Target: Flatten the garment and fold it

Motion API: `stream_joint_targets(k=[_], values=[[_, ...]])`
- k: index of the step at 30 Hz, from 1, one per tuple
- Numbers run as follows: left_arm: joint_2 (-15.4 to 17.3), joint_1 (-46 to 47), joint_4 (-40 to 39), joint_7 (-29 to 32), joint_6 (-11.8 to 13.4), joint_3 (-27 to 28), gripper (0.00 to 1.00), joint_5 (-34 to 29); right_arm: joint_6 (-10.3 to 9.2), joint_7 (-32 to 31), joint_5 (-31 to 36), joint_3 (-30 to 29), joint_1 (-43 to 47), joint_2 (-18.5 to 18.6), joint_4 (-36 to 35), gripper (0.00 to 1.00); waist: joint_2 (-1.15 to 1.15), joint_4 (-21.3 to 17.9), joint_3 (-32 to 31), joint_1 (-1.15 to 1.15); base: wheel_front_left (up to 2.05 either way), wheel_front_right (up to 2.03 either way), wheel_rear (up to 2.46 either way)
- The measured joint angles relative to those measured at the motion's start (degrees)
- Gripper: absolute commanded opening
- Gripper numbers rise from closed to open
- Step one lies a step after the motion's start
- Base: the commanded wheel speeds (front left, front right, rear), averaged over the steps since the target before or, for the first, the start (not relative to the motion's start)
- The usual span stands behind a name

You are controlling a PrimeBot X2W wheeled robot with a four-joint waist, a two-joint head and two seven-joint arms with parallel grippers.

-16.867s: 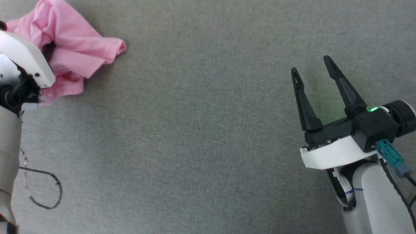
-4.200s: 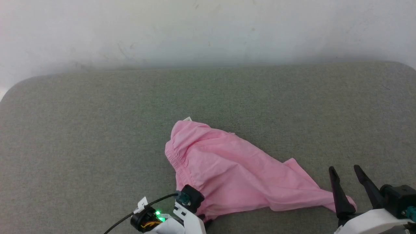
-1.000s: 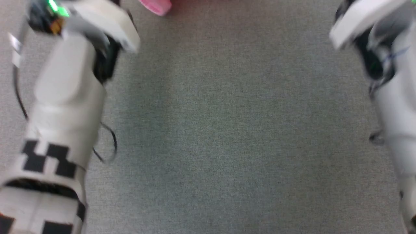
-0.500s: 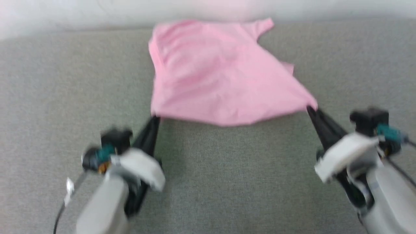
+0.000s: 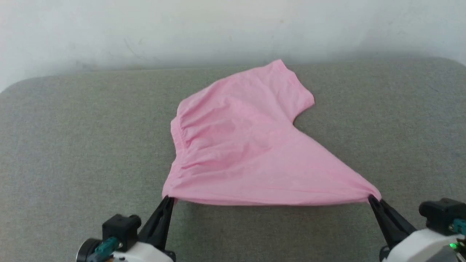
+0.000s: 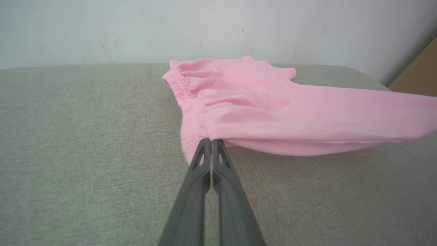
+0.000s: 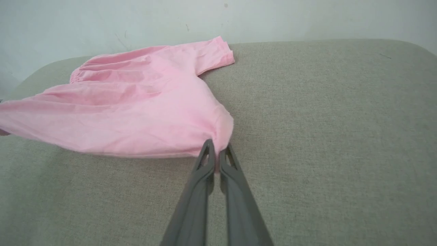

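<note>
left fingers (image 5: pixel 160 220) pressed together, right fingers (image 5: pixel 386 218) pressed together, both pointing forward

Grey fabric surface (image 5: pixel 72 145), white wall (image 5: pixel 145 29)

I have the garment's near edge held up off the padded surface (image 5: pixel 72 145), the wall (image 5: pixel 145 29) behind it. Its waistband (image 5: pixel 178 142) runs along the left side. My left gripper (image 5: pixel 168 199) is at its near left corner, my right gripper (image 5: pixel 371 198) at its near right corner.

thin soft pink garment (image 5: pixel 247 153), matt woven grey surface (image 5: pixel 80 153)
</note>
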State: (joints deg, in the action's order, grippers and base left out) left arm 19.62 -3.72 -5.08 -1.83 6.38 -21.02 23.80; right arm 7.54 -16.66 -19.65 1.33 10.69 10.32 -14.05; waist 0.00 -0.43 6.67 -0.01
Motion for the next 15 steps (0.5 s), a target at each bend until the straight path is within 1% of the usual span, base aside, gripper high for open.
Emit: stream_joint_targets(k=[3, 8, 11, 13, 15], values=[[1.12, -4.44, -5.55, 3.25, 1.96, 0.62, 0.00, 1.02, 0.00, -3.34, 0.66, -1.99, 3.85, -1.71, -4.71, 0.00, 0.00, -0.04, -0.66, 0.00, 0.00, 0.00, 0.00], [2.37, -8.95, -14.02, 8.49, 3.78, 0.29, 0.00, 2.20, 0.00, -8.16, 1.13, -4.33, 6.41, -3.31, -11.12, 0.00, 0.00, 0.20, -0.48, 0.00, 0.00, 0.00, 0.00], [2.68, -8.32, -15.90, 9.21, 3.71, 0.59, 0.00, 2.77, 0.00, -9.14, 1.29, -5.63, 4.89, -3.55, -12.40, 0.00, 0.00, 0.55, 0.39, 0.01, 0.00, 0.00, 0.00], [2.45, -5.97, -14.92, 9.53, 2.60, 0.44, 0.00, 3.79, 0.00, -9.05, 0.81, -5.80, 1.25, -3.78, -11.50, 0.00, 0.00, 0.77, 1.32, 0.01, 0.00, 0.00, 0.00], [1.72, -2.33, -12.62, 9.70, 1.05, 0.38, 0.00, 5.21, 0.00, -9.10, 0.79, -5.30, -4.12, -3.48, -8.81, 0.00, 0.00, 0.98, 2.41, 0.02, 0.00, 0.00, 0.00]])
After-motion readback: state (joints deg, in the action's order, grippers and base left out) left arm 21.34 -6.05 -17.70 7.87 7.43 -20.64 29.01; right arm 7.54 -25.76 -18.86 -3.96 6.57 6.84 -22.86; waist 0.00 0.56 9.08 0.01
